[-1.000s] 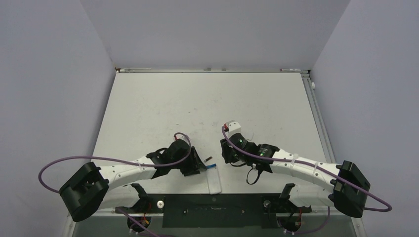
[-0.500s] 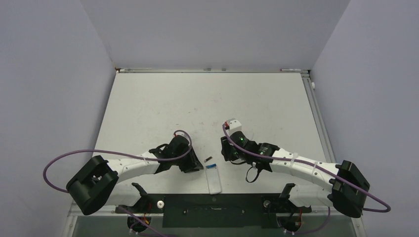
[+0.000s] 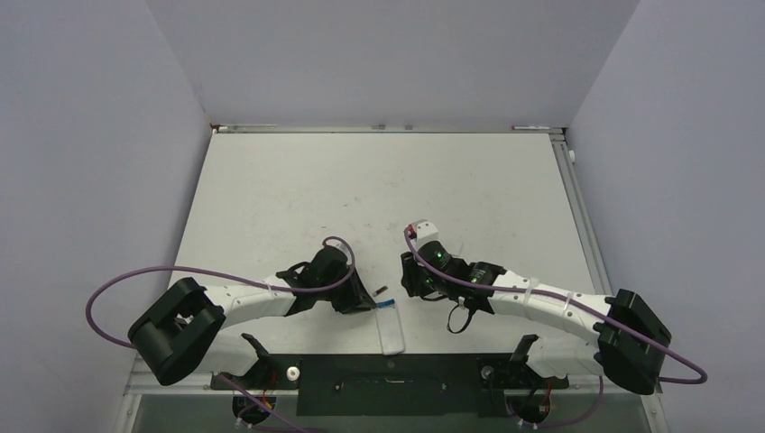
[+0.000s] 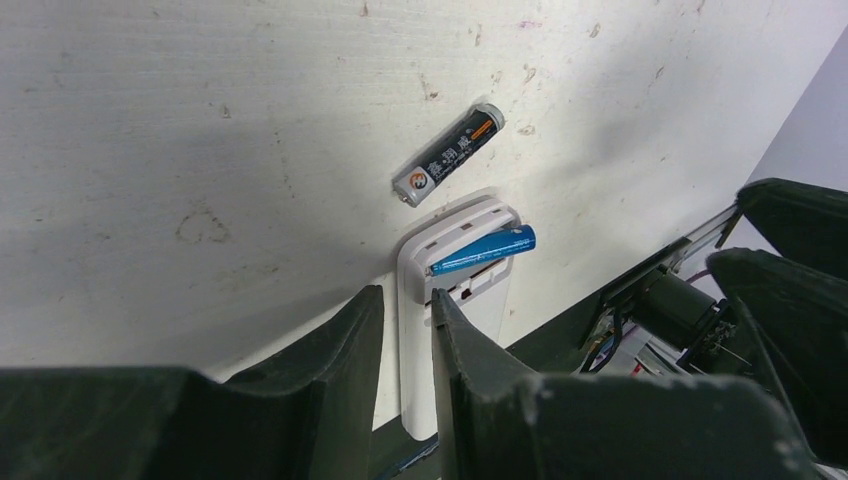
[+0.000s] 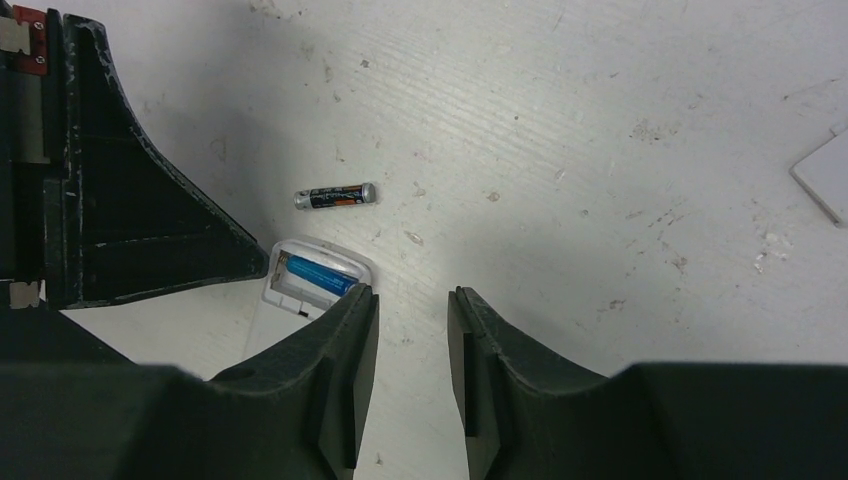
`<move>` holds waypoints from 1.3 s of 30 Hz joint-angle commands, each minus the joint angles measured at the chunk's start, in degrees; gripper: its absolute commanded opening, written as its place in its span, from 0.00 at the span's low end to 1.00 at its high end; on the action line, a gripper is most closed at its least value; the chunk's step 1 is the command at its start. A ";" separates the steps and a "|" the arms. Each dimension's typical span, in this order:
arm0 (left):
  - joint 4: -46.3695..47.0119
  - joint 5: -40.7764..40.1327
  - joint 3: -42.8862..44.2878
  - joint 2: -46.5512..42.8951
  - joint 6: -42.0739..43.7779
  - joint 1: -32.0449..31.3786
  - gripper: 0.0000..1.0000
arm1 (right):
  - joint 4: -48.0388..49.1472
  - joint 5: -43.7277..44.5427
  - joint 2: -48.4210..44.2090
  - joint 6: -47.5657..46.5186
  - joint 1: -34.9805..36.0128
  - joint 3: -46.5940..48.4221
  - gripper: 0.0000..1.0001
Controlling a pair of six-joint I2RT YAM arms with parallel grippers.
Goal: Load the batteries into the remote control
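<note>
The white remote control (image 3: 391, 332) lies back up at the table's near edge, its battery bay open. The blue battery (image 4: 484, 251) lies slanted in the bay, also seen in the right wrist view (image 5: 318, 274). The dark battery (image 4: 448, 157) lies loose on the table just beyond the remote's top end (image 3: 381, 290) (image 5: 336, 196). My left gripper (image 4: 407, 300) hovers at the remote's left edge with a narrow gap between its jaws and nothing in them. My right gripper (image 5: 413, 295) is open and empty over bare table, right of the bay.
A small loose white cover piece (image 5: 825, 175) lies on the table at the right edge of the right wrist view. The table's front edge and the black mounting rail (image 3: 388, 379) are just in front of the remote. Grey walls enclose the table.
The left arm's elbow has swung right while its gripper stayed beside the remote. The right gripper has crept slightly towards the remote. The batteries and the remote have not moved.
</note>
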 commanded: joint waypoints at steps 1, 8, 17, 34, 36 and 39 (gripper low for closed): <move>3.48 0.98 1.47 0.48 0.68 0.29 0.20 | 4.40 -2.13 1.26 1.35 -0.36 -0.90 0.31; 4.03 1.07 1.05 0.69 0.50 0.25 0.16 | 6.12 -4.39 2.71 1.94 -0.35 -1.65 0.27; 5.15 1.24 0.52 1.32 -0.03 0.25 0.13 | 7.83 -8.89 4.64 2.57 -0.27 -2.54 0.26; 5.62 1.33 -0.09 1.54 -0.28 0.17 0.10 | 10.58 -12.67 9.76 3.42 -0.06 -1.96 0.20; 5.79 1.33 -0.20 1.71 -0.37 0.17 0.10 | 10.75 -12.77 10.11 3.51 0.06 -1.93 0.20; 5.81 1.37 -0.20 1.91 -0.38 0.17 0.10 | 10.96 -12.86 10.60 3.64 0.08 -1.85 0.19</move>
